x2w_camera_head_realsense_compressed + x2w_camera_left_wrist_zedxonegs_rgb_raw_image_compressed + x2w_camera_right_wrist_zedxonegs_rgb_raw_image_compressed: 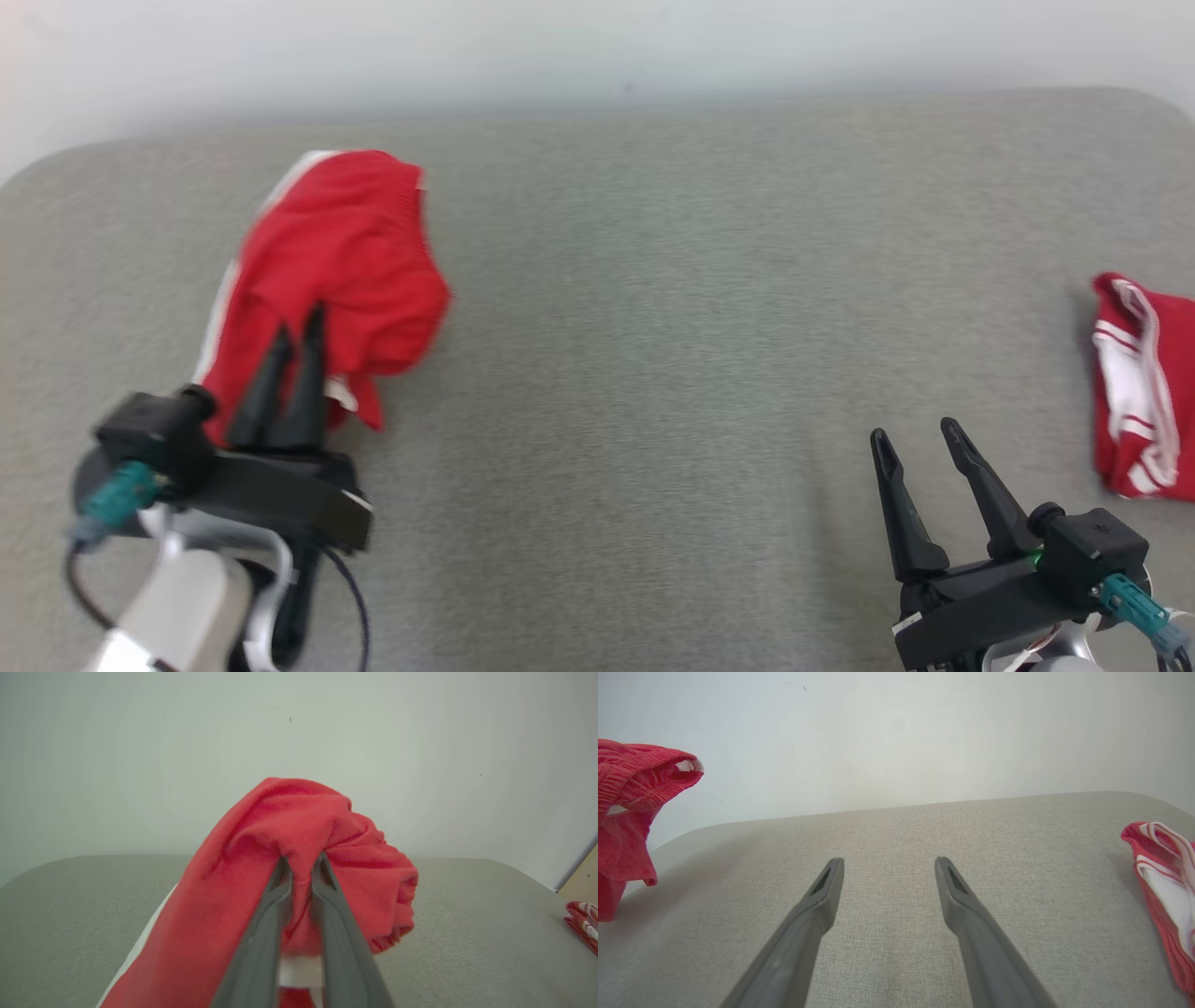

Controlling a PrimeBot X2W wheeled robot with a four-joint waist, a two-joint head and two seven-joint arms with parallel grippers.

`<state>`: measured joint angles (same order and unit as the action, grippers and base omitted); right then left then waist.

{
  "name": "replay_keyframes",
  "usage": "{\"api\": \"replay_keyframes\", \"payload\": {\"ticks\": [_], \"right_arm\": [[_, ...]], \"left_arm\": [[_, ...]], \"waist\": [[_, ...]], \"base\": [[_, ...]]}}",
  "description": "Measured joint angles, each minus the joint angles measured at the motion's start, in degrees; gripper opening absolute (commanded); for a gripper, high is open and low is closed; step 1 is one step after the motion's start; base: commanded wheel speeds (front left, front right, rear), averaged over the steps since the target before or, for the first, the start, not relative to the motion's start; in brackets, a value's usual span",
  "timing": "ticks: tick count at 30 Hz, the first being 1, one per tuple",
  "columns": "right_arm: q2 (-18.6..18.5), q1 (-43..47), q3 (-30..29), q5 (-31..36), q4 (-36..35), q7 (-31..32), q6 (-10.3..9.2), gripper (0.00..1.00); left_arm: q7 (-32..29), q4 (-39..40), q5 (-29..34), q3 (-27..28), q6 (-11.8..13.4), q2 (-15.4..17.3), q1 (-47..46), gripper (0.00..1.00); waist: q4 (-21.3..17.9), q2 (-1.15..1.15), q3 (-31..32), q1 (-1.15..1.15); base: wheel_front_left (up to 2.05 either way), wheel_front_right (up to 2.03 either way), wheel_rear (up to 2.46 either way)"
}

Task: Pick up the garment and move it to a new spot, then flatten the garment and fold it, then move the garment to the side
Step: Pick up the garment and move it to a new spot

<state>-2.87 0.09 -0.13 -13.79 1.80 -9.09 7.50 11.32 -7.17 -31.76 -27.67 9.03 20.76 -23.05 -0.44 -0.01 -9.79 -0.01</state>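
Observation:
The garment (336, 271) is red with a white side stripe. It hangs bunched from my left gripper (301, 331), which is shut on a fold of it, raised over the left part of the grey surface. Along the left wrist view the cloth (289, 844) hangs from between the fingertips and its lower end trails to the surface. From the right wrist view the same garment (630, 793) shows at the far left, lifted. My right gripper (915, 437) stands open at the lower right, low over bare fabric, with nothing between its fingers (826, 882).
A second red and white garment (1144, 387) lies bunched at the right edge of the grey padded surface (653, 327); it also shows at the right in the right wrist view (1162, 882). A pale wall (597, 47) rises behind the surface's rounded far edge.

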Motion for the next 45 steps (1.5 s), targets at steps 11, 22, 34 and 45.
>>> {"api": "replay_keyframes", "payload": {"ticks": [11,22,34,45], "right_arm": [[0.0,1.6,0.2,-1.8,0.2,-0.5,0.00,1.00],[0.0,2.1,0.5,-2.7,1.7,-1.6,0.00,1.00],[0.0,2.2,-1.3,-1.5,1.5,-0.7,0.00,1.00],[0.0,2.7,-3.9,0.1,-0.3,1.0,0.00,1.00]], "left_arm": [[-3.9,-0.3,1.9,-8.8,-1.6,-4.7,1.2,0.00],[-7.5,-11.7,1.0,-15.2,-6.1,-8.2,2.6,0.00],[-8.1,-14.7,-2.6,-16.3,-8.6,-8.8,6.1,1.00],[0.1,-5.1,-4.5,-7.9,-1.8,-5.0,9.9,1.00]], "waist": [[-9.6,0.00,0.8,0.01],[-17.5,0.01,0.1,0.01],[-13.8,0.01,1.5,0.01],[-7.1,0.01,4.9,0.01]], "base": [[0.00,0.00,0.00],[0.00,0.00,0.00],[0.00,0.00,0.00],[0.00,0.00,0.00]]}}
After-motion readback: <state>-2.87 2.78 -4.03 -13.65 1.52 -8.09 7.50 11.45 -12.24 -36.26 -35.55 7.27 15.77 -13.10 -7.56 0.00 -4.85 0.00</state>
